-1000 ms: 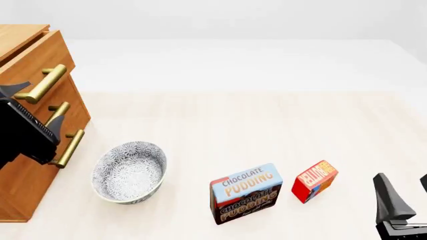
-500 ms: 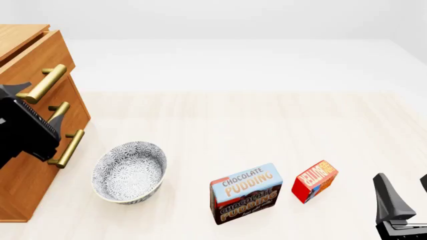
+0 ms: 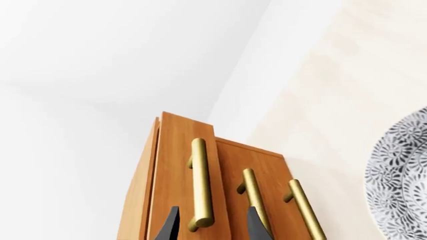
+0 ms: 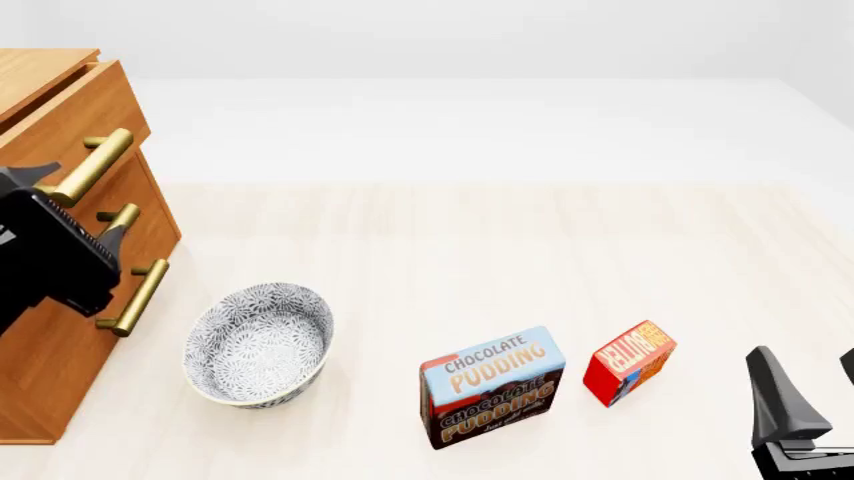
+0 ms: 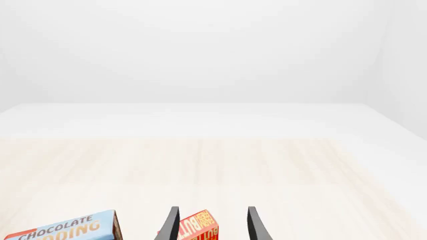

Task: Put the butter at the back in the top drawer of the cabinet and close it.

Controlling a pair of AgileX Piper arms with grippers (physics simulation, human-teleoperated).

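Small red-and-orange butter (image 4: pixel 629 362), white lettering

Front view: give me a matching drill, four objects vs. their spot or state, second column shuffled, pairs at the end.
Column 1:
1. butter
2. pudding box
3. bowl
4. top drawer

Column 2:
A. on the table in front of the cabinet
B. pulled slightly out, left gripper open at its handle
C. rightmost box, nearest the right gripper
D. between the bowl and the butter

Pairs: 1-C, 2-D, 3-A, 4-B
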